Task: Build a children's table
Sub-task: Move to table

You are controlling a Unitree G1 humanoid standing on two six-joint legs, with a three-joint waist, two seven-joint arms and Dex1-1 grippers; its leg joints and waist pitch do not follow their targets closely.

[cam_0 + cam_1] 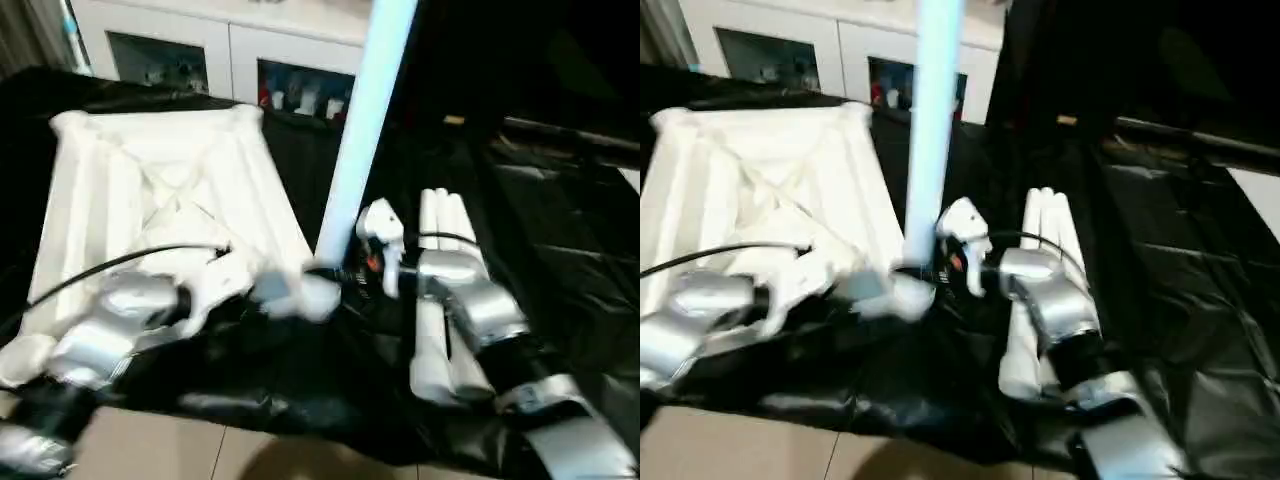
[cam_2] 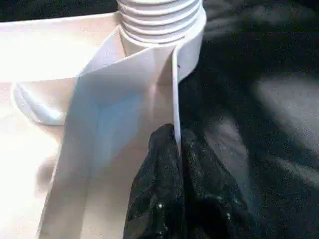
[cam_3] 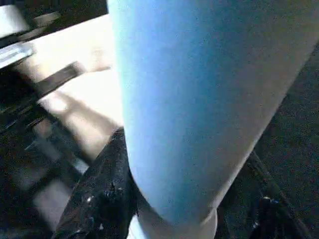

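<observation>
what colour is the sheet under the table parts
Black and glossy: the sheet under the table top, clearest in the left eye view.

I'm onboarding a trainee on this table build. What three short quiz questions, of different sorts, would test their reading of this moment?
1. True or false: the upright leg stands at the table top's near corner socket.
2. Which tool grips the leg: A left, B right?
3. Fill in: the left tool pinches a thin ____ of the top.

Key: 1 true. 2 B, the right tool. 3 rib.
</observation>
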